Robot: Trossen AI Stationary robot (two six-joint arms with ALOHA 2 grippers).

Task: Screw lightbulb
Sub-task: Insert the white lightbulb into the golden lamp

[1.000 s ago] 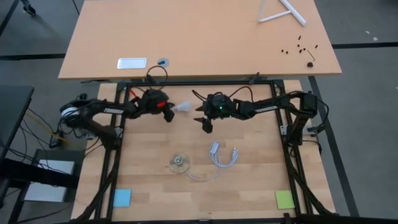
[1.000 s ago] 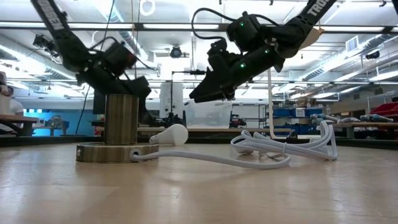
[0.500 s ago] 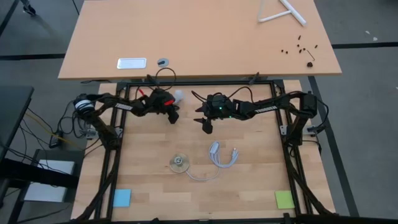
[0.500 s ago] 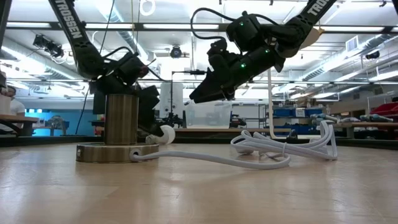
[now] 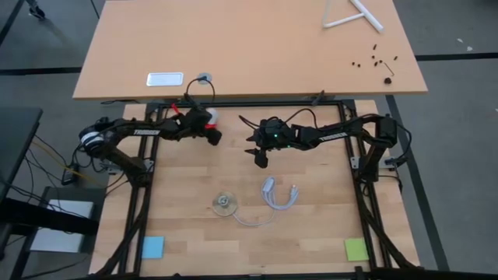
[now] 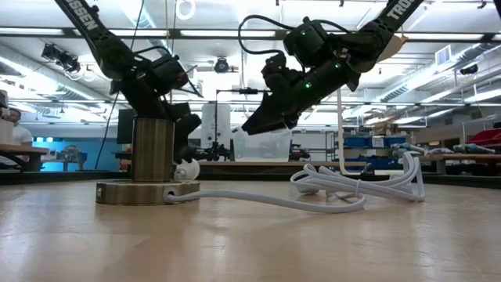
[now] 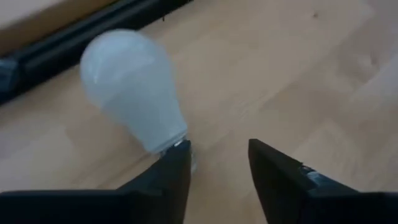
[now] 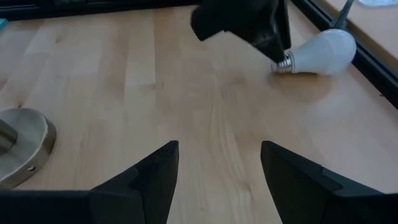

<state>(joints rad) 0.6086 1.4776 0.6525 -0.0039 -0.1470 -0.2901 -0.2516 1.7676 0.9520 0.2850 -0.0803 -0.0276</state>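
Item one, we log the socket and coiled cord on the near desk. Right end effector: parted, empty, mid-desk. Left end effector: parted, one fingertip touching the lightbulb, which lies at the far edge.

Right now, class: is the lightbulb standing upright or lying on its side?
On its side. The lightbulb lies on the wooden table, screw base pointing sideways at the open left gripper, which does not hold it.
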